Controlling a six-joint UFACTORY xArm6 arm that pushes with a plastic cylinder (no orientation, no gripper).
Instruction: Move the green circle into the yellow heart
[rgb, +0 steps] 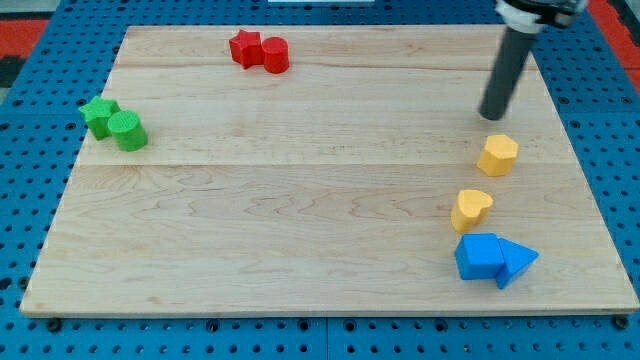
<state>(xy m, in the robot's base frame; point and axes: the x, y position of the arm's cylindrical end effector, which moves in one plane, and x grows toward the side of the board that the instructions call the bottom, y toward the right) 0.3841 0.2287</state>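
The green circle (129, 131) sits near the wooden board's left edge, touching a green star (99, 114) at its upper left. The yellow heart (470, 209) lies at the view's right, well apart from the green circle. My tip (491, 117) rests on the board at the upper right, just above a yellow hexagon (498, 155) and farther above the yellow heart. The tip is far to the right of the green circle and touches no block.
A red star (245, 47) and a red circle (275, 54) touch each other at the board's top. A blue cube (479, 257) and a blue triangle (515, 261) sit together below the yellow heart near the lower right corner.
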